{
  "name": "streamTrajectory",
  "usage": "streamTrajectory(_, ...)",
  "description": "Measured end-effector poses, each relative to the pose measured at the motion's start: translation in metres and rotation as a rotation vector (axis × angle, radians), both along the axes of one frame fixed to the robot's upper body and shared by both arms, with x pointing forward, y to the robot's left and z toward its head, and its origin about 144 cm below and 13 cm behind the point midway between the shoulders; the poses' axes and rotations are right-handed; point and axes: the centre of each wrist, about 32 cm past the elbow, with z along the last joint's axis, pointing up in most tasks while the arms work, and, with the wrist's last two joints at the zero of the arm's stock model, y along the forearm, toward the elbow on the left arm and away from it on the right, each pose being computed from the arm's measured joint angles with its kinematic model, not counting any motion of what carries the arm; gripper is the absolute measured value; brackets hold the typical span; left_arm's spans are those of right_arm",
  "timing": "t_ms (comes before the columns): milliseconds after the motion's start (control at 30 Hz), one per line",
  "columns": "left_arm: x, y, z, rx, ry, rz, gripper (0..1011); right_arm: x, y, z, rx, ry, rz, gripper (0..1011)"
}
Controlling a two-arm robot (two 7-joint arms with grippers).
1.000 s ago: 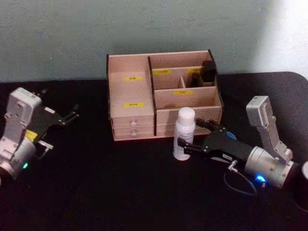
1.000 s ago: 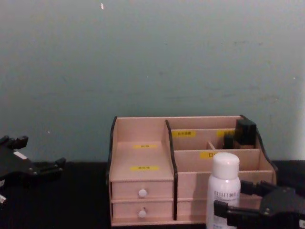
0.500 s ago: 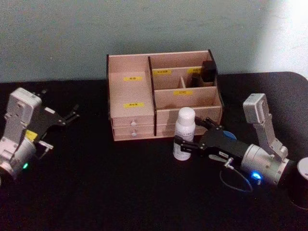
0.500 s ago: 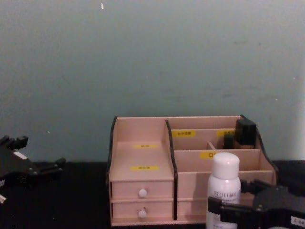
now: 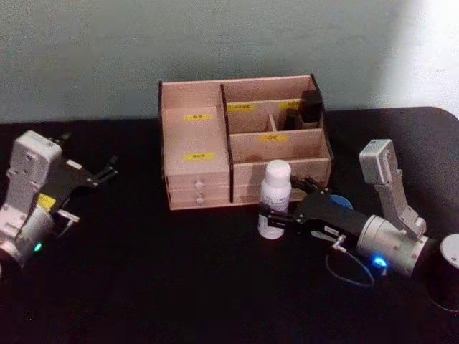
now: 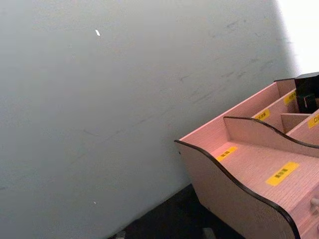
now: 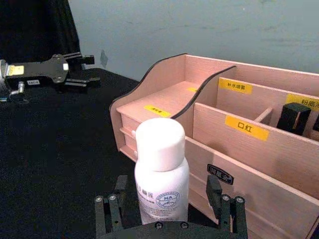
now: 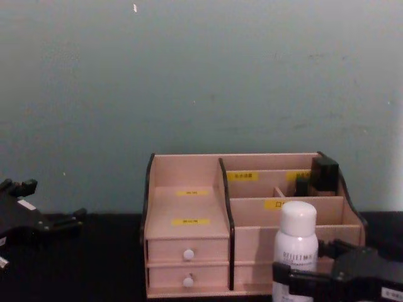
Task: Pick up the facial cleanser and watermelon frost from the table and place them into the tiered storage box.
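A white bottle (image 5: 275, 199) with a white cap stands upright on the black table, just in front of the tiered storage box (image 5: 193, 136). I cannot tell which of the two products it is. My right gripper (image 5: 278, 202) is open, low over the table, with one finger on each side of the bottle (image 7: 160, 174) and a gap showing at both fingers (image 7: 107, 211). The chest view has the bottle (image 8: 296, 242) in front of the box (image 8: 189, 207) with the right gripper (image 8: 302, 267) around its lower part. My left gripper (image 5: 107, 170) rests open at the far left.
A black item (image 5: 310, 107) stands in the box's back right compartment. A teal wall rises close behind the box. A dark round part of my right arm shows at the table's right edge. Bare black table lies between the two arms.
My right gripper has slid a little further left, its fingers reaching further around the bottle. The bottle and the left arm have stayed put.
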Motion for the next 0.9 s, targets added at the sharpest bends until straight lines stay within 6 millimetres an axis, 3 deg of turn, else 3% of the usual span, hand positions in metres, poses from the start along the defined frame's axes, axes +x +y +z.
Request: streamTrajectory(900, 0.0000, 0.0000, 0.0000, 0.000, 0.000, 0.000, 1001, 0.0013, -0.0002, -0.0003, 0.001, 0.007, 0.004, 1003)
